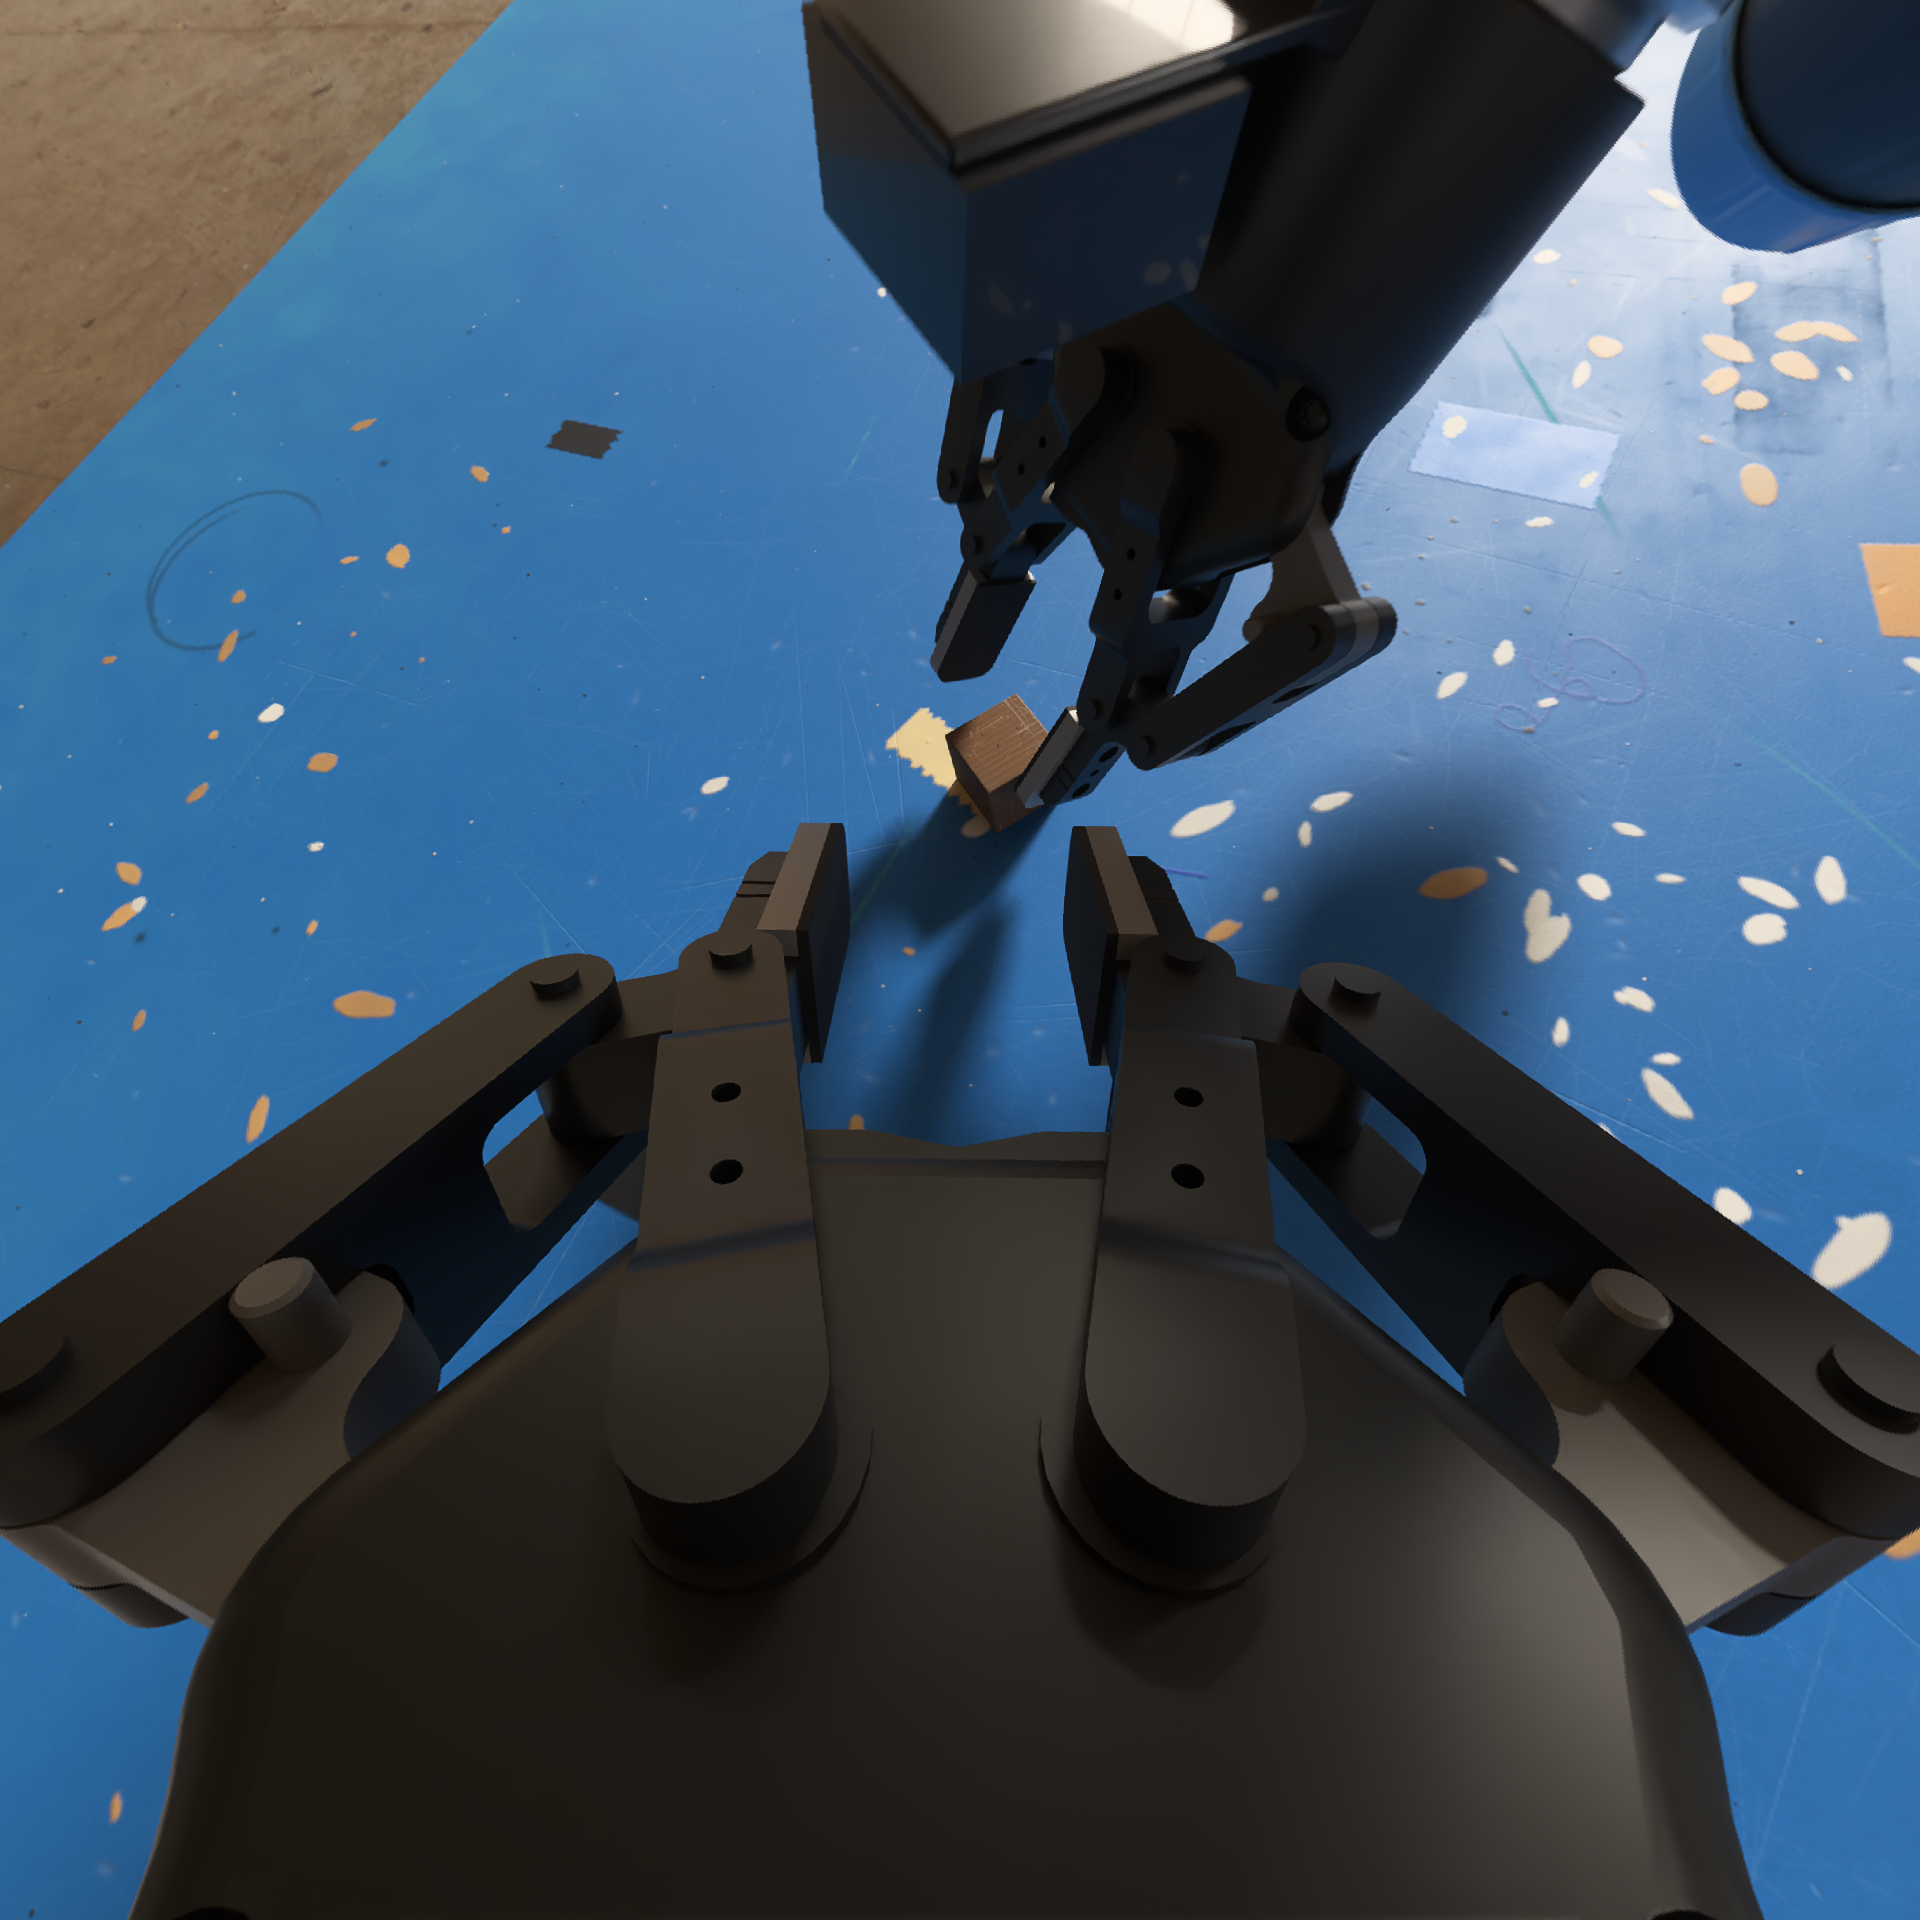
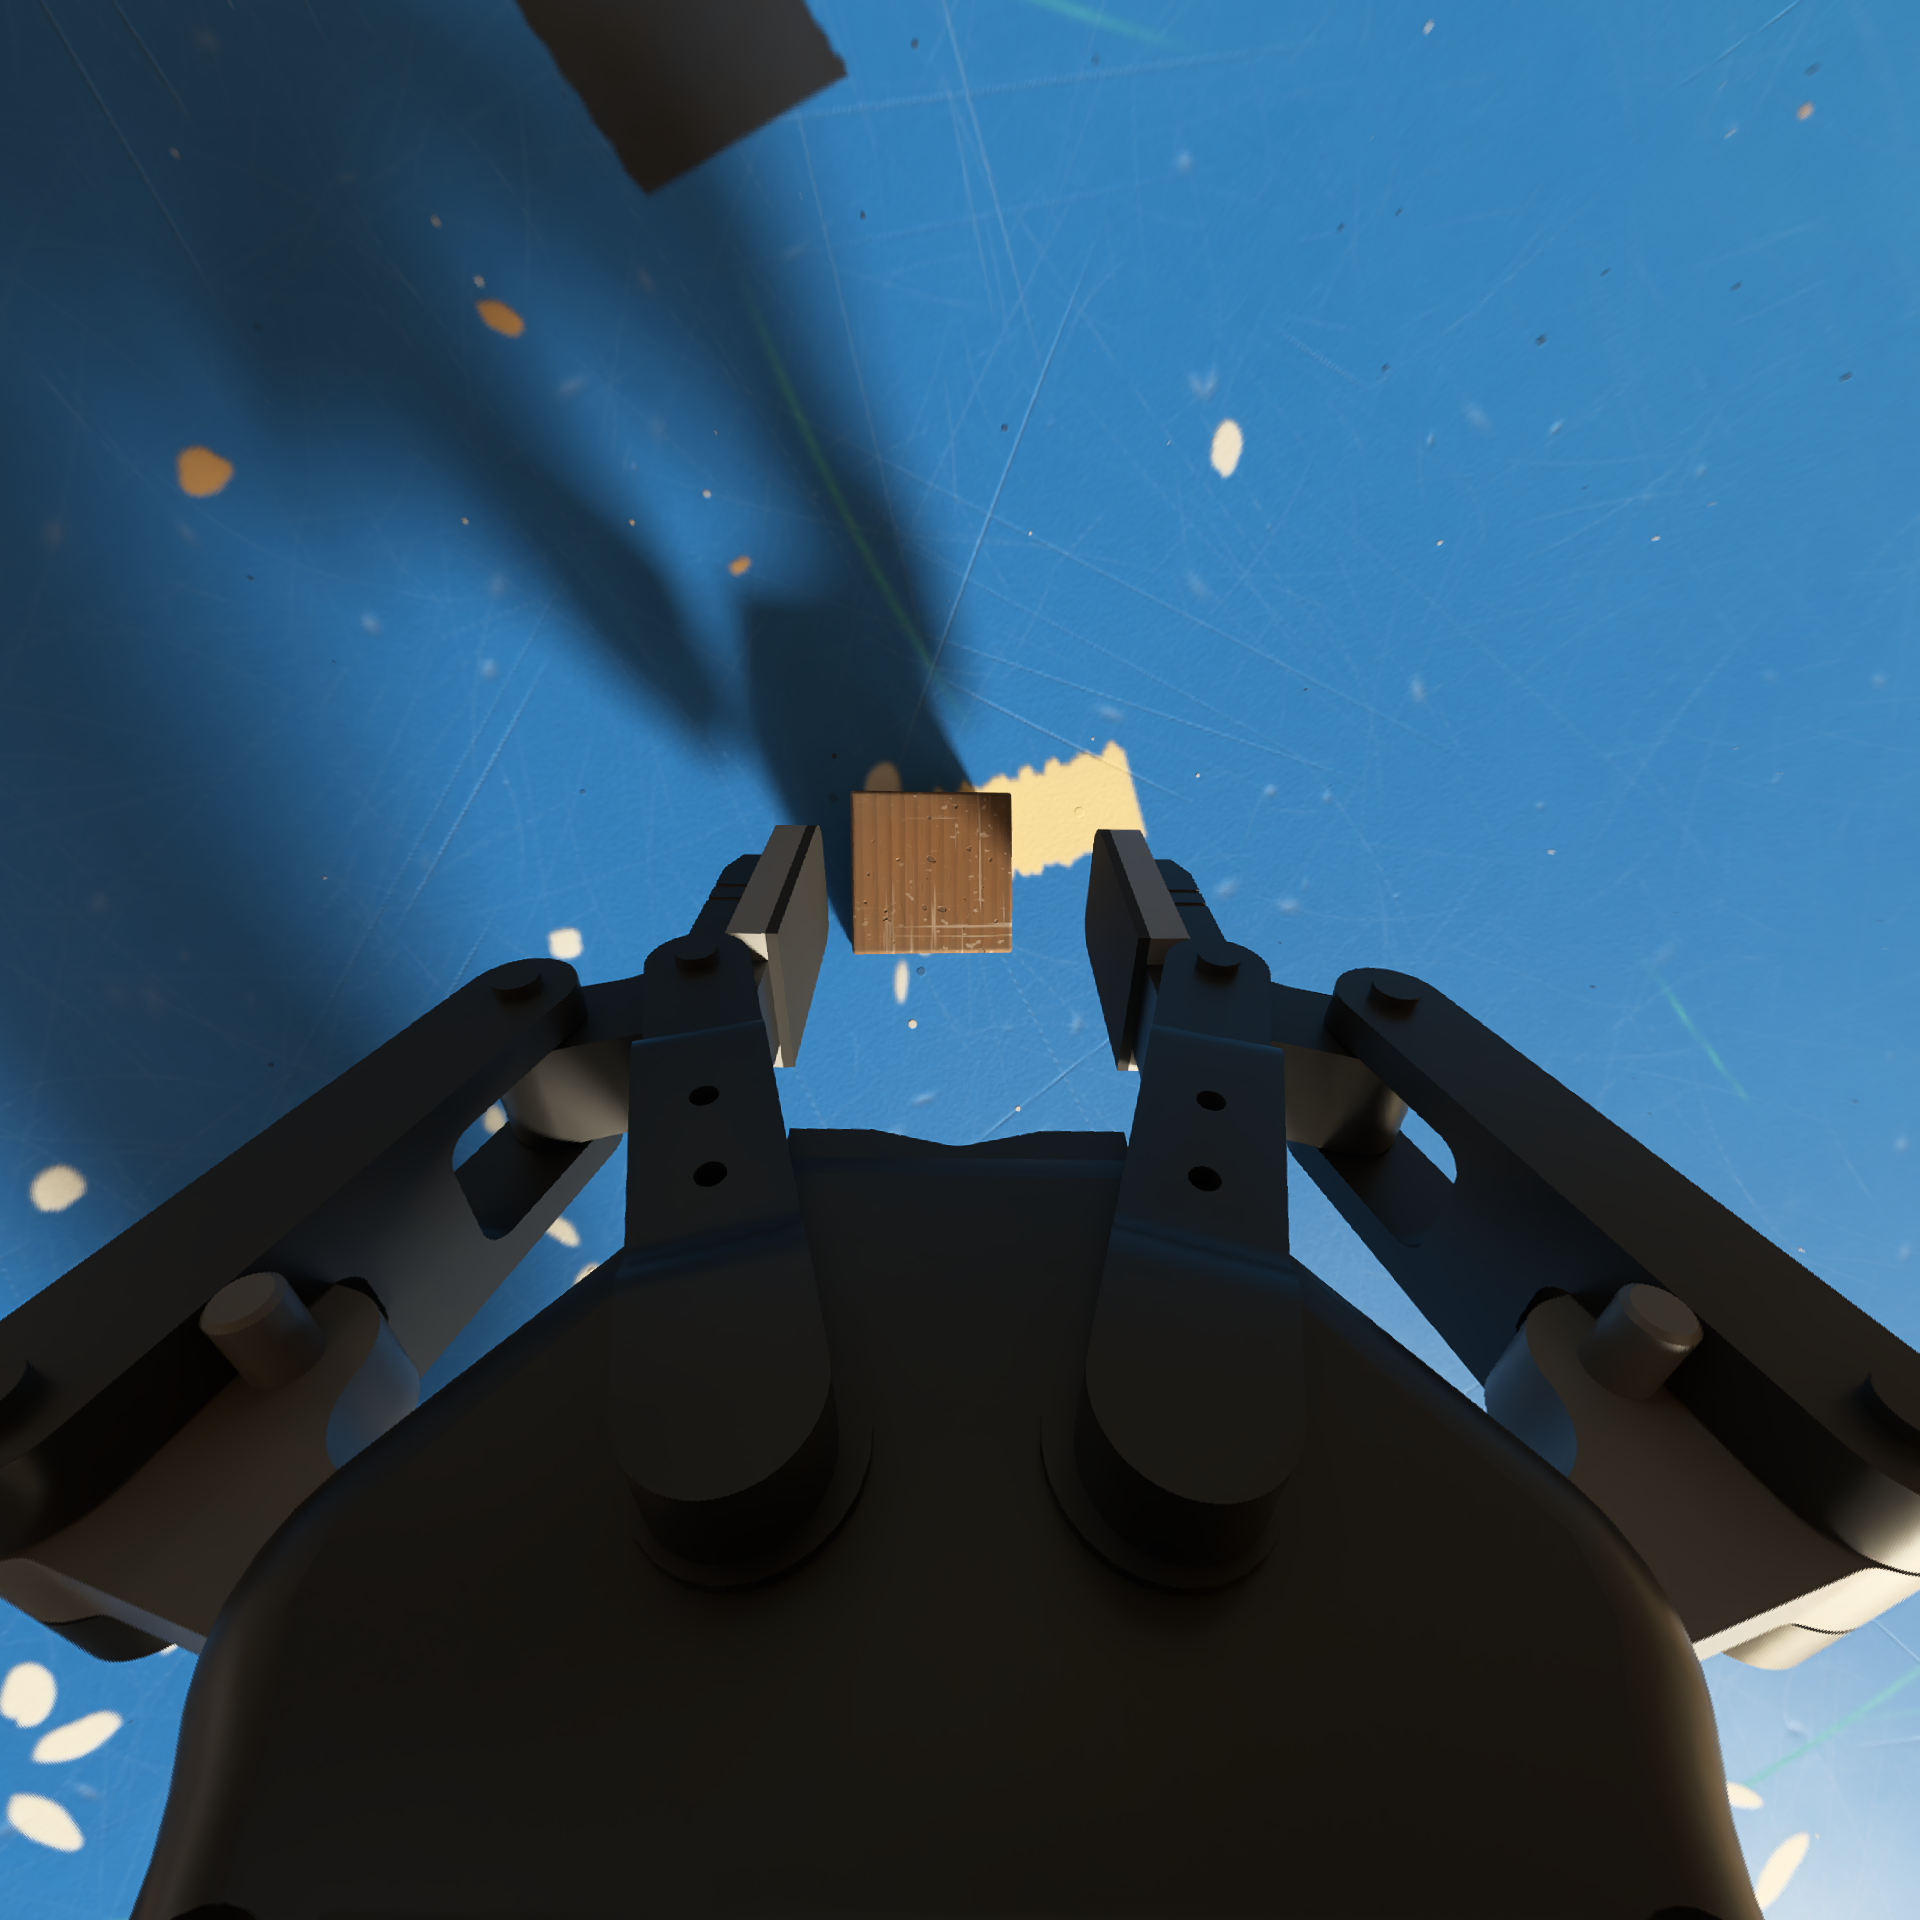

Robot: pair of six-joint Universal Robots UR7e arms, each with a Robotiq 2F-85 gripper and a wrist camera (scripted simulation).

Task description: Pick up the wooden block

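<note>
The wooden block [image 1: 995,762] is a small brown cube on the blue table [image 1: 520,675], partly over a cream tape patch [image 1: 920,740]. My right gripper [image 1: 1013,717] comes down from above, open, with its jaws on either side of the block; one fingertip [image 1: 1055,769] is at the block's right face. In the right wrist view the block [image 2: 930,873] lies between the open fingers of the right gripper [image 2: 956,904], closer to the left pad [image 2: 795,925]. My left gripper [image 1: 956,914] is open and empty, just short of the block.
The right arm's dark body [image 1: 1195,208] fills the upper middle of the left wrist view. The table's left edge meets brown floor [image 1: 156,208]. A dark patch [image 1: 582,438] and a pale tape patch [image 1: 1512,457] lie flat on the table. A dark blocky shape [image 2: 675,83] shows at the top.
</note>
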